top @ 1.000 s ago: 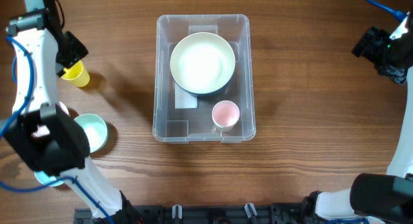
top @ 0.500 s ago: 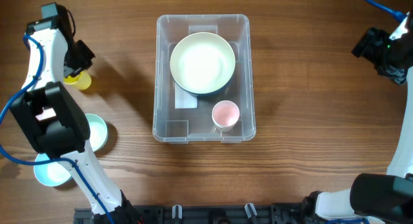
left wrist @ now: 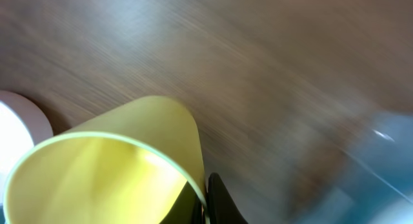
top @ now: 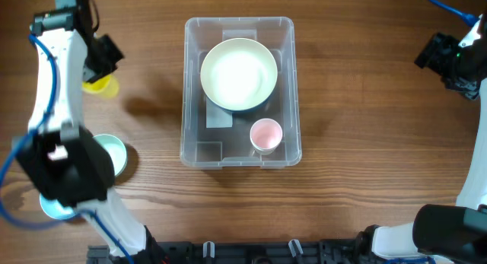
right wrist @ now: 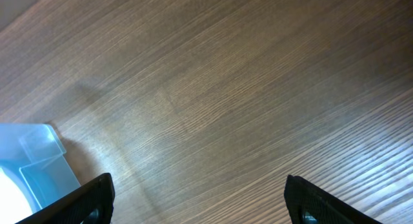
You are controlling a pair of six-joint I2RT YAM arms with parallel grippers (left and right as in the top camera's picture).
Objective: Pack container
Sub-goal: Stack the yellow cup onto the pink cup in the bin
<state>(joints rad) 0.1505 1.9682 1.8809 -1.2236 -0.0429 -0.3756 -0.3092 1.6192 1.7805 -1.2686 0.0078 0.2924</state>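
Observation:
The container (top: 185,89), a large clear bin, stands mid-table with a big white bowl (top: 239,74) and a pink cup (top: 266,135) inside it. Left of it my left gripper (top: 97,75) is shut on the wall of a yellow cup (top: 103,87). In the left wrist view the yellow cup (left wrist: 110,166) fills the lower left, its rim pinched between my left gripper (left wrist: 206,199) jaws, and the picture is blurred. My right gripper (top: 449,62) stands open at the far right with nothing between its fingers. The right wrist view shows this right gripper (right wrist: 200,204) over bare wood, with a corner of the container (right wrist: 39,159) at the left.
A pale mint bowl (top: 116,154) lies at the left, partly under my left arm, and a light blue bowl (top: 52,208) sits nearer the front left edge. A pale bowl's rim (left wrist: 13,127) shows at the left wrist view's left edge.
My left gripper closed on the yellow cup's wall, and the cup has shifted slightly right. The right arm has not moved.

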